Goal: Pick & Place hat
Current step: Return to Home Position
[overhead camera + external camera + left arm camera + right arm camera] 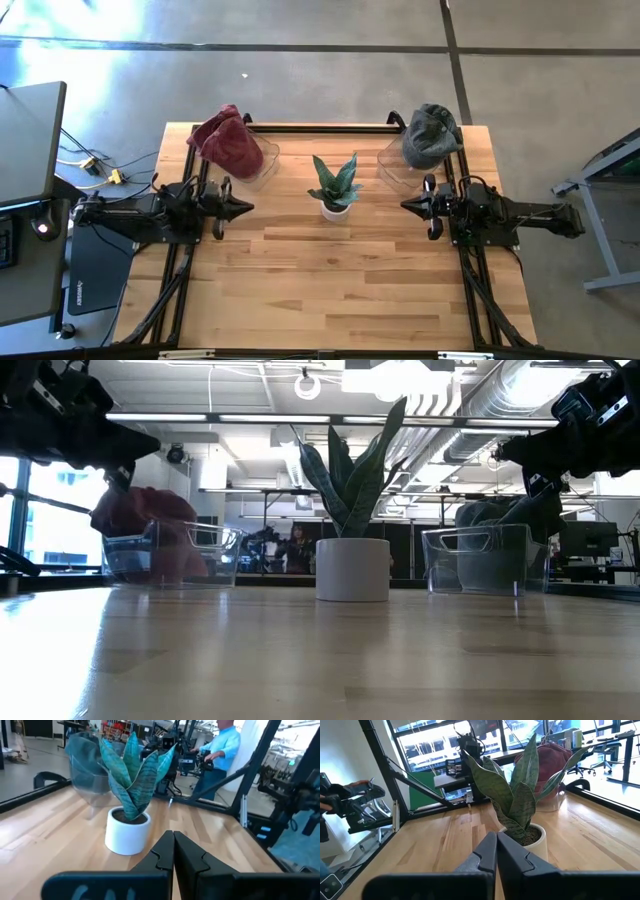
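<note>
A dark red hat (232,142) sits in a clear bin (262,160) at the table's far left; it also shows in the low view (145,525) and behind the plant in the right wrist view (547,762). A grey hat (430,135) sits in a second clear bin (395,165) at the far right, seen in the low view (505,520). My left gripper (248,208) hovers at the left side, shut and pointing toward the plant. My right gripper (405,205) hovers at the right side, shut, pointing toward the plant too.
A potted snake plant (335,187) in a white pot stands mid-table between the two grippers (127,827) (530,837). The bare wood of the table's near half (330,290) lies in front. A person in a blue shirt (220,750) stands beyond the table.
</note>
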